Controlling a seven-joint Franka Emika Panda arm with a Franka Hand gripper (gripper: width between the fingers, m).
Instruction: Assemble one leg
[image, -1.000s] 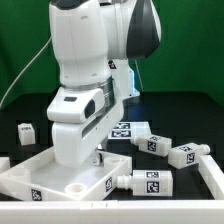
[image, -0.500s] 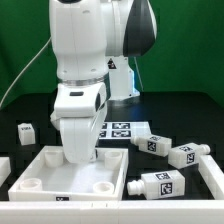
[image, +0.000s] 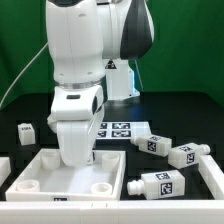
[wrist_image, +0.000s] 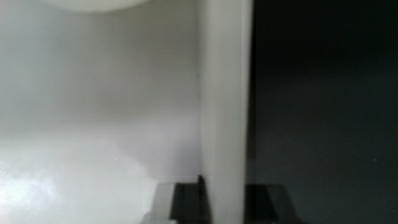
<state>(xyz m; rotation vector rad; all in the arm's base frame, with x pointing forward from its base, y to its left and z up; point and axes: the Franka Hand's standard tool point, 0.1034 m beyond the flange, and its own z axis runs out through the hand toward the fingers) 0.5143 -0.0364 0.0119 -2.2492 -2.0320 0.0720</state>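
The large white tabletop lies like a tray at the front of the exterior view. My gripper reaches down into it at its far side, with the fingertips hidden behind the hand. In the wrist view the tabletop's white wall runs straight between my two dark fingers, and my gripper is shut on that wall. Three white tagged legs lie on the table to the exterior view's right: one, a second and a third beside the tabletop. No leg is held.
A small white tagged cube sits at the exterior view's left. The marker board lies behind the tabletop. White parts show at the left edge and right edge. The robot base stands at the back.
The tabletop has turned with my gripper on its wall, and my hand now stands more upright. The leg beside the tabletop has moved towards the exterior view's right; the other legs and cube have not moved.
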